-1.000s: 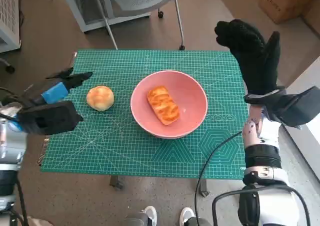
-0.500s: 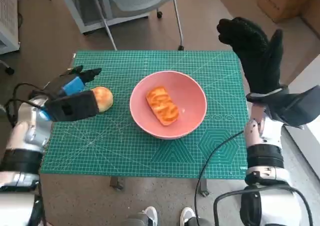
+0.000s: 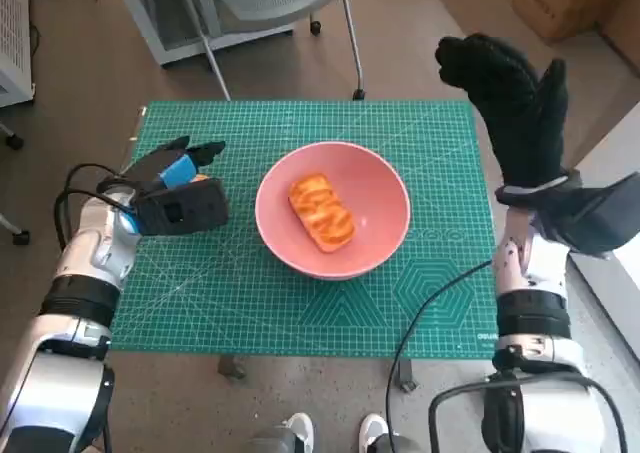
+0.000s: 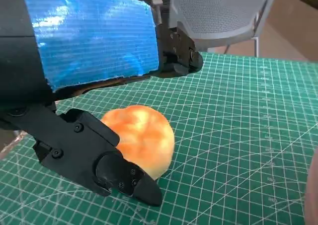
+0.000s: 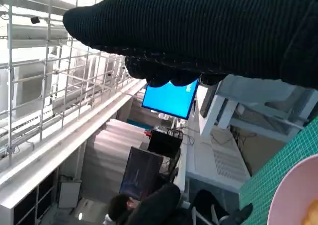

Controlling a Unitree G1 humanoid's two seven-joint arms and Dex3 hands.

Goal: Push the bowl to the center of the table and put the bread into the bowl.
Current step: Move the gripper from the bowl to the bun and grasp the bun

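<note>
Pink bowl sits mid green mat w/ a bread loaf inside. Left of bowl, left hand cups round bun, fingers apart around it. Right hand raised right of bowl, fingers spread, empty.

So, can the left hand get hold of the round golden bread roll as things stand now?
Probably yes. The left hand is already over the round golden bread roll, with fingers on both sides and nothing between them.
</note>
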